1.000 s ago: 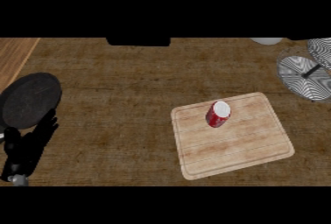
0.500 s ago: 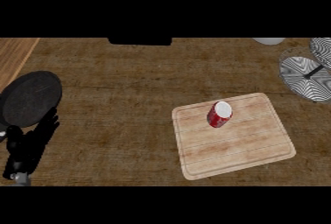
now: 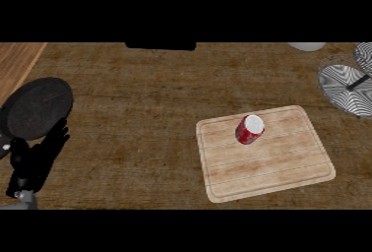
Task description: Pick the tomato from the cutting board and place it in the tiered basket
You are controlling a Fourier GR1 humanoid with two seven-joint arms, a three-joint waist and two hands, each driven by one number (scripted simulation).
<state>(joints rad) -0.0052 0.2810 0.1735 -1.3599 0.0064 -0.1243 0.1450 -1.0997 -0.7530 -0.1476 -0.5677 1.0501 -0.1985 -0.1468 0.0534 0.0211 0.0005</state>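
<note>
The red tomato [image 3: 249,130] (it has a white end) lies on the cutting board [image 3: 265,165]. The left hand [image 3: 36,160] rests open at the left edge, holding nothing.

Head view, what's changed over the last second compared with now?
Almost nothing. The left hand stays open at the view's left edge beside the dark round pan, shifting only slightly. The red object still lies on the cutting board, untouched. The tiered basket is unchanged. The right hand is not in view.
</note>
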